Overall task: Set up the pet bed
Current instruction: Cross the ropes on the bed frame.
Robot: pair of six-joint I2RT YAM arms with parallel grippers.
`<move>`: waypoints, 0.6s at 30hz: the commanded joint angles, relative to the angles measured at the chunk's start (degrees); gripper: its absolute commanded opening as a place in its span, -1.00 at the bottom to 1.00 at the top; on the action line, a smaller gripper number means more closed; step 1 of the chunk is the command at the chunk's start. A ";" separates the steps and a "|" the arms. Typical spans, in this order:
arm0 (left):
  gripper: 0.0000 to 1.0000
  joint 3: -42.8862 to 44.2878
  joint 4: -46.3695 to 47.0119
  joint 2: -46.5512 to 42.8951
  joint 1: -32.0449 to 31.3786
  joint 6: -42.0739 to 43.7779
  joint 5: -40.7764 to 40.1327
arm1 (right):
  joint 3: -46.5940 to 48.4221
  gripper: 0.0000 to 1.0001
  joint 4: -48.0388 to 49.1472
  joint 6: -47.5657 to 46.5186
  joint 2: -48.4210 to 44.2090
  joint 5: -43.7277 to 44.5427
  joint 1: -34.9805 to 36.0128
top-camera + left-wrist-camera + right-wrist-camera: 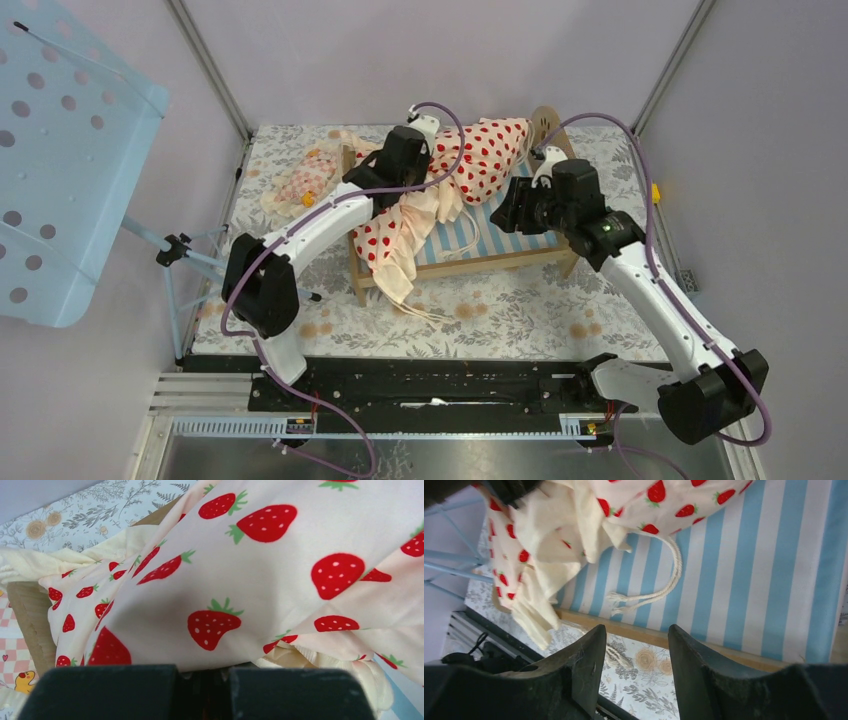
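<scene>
The pet bed (470, 262) is a light-wood frame with a rounded headboard (546, 122) at the far right and a blue-and-white striped mattress (497, 232). A cream blanket (480, 155) printed with red strawberries lies bunched across it and hangs over the near left corner. My left gripper (415, 185) is shut on the blanket (240, 580), which fills the left wrist view above the gripper (202, 669). My right gripper (515, 212) is open and empty, hovering over the mattress (749, 570) and the near side rail (704, 642); its jaws (636, 635) stand apart.
A small pink checked pillow (300, 180) lies on the floral table cover left of the bed; it also shows in the left wrist view (11, 650). A white cord (659, 587) trails from the blanket (549, 540). A blue perforated panel (70, 170) on a stand is at the left.
</scene>
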 commanded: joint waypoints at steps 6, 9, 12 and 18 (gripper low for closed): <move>-1.00 -0.39 0.78 -0.45 2.59 -2.74 0.96 | -11.20 0.17 24.59 -4.06 3.72 6.65 5.04; -1.00 -0.43 1.03 -0.44 2.68 -2.92 1.12 | -15.69 0.24 33.98 -5.16 4.97 7.09 5.71; -1.00 -0.54 1.22 -0.45 2.77 -3.05 1.26 | -16.97 0.31 38.94 -7.10 7.63 6.98 6.42; -1.00 -0.75 1.52 -0.60 2.86 -3.44 1.99 | -18.15 0.33 46.69 -11.56 13.46 7.51 6.92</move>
